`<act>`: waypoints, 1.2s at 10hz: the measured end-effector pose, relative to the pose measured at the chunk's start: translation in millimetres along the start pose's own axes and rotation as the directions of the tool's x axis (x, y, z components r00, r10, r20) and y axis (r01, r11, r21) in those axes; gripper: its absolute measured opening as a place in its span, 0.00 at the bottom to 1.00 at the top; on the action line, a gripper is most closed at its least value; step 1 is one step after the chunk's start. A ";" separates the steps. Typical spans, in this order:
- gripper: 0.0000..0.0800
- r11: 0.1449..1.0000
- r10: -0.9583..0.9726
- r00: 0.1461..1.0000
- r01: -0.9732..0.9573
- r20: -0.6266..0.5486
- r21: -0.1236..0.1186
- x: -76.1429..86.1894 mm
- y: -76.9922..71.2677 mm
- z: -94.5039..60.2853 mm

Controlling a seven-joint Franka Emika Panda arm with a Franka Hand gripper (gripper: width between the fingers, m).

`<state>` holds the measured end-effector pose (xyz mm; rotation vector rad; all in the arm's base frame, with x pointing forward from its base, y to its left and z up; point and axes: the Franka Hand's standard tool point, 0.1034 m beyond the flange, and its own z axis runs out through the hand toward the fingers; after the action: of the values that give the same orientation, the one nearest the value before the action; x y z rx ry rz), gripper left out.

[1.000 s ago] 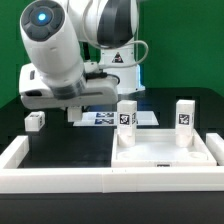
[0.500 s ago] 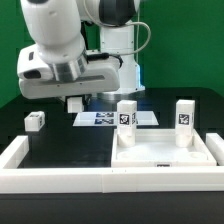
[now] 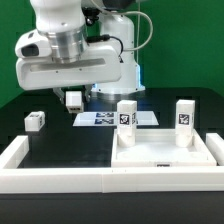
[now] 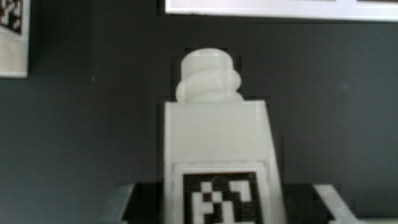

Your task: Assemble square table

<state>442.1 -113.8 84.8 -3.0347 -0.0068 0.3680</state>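
The white square tabletop (image 3: 160, 156) lies at the exterior view's right, just behind the front rail. Two tagged white legs (image 3: 127, 114) (image 3: 186, 114) stand upright on its far corners. A third loose leg (image 3: 35, 121) rests on the black table at the exterior view's left. My gripper (image 3: 73, 100) hangs above the table, left of the tabletop, shut on a fourth leg (image 4: 221, 140). In the wrist view that leg's tag (image 4: 222, 198) sits between the dark fingers (image 4: 146, 197) and its rounded screw end (image 4: 210, 78) points away from them.
The marker board (image 3: 100, 119) lies flat behind the tabletop, below the held leg, and shows again as the marker board (image 4: 285, 6) in the wrist view. A long white rail (image 3: 60, 172) borders the table's front and sides. A white tagged piece (image 4: 11, 38) shows at the wrist picture's edge.
The arm has risen and its hand has turned, lifting the held leg up off the table. The other parts have not moved.
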 end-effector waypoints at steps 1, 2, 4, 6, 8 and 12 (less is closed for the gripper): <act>0.36 1.000 0.016 0.997 -0.016 -0.075 -0.007 8.0 0.8 -7.5; 0.36 1.000 0.011 0.992 -0.014 -0.127 -0.022 9.7 -0.9 -12.5; 0.36 0.998 -0.004 0.970 -0.011 -0.242 -0.059 11.5 6.6 -11.4; 0.36 0.995 -0.019 0.937 -0.017 -0.349 -0.101 12.3 15.4 -12.3; 0.36 0.993 -0.036 0.900 -0.017 -0.435 -0.116 28.0 17.1 -28.4; 0.36 0.998 0.039 0.892 -0.056 -0.450 -0.025 61.9 -11.6 -46.1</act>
<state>513.2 -105.2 115.6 -3.0807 0.0920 -0.3448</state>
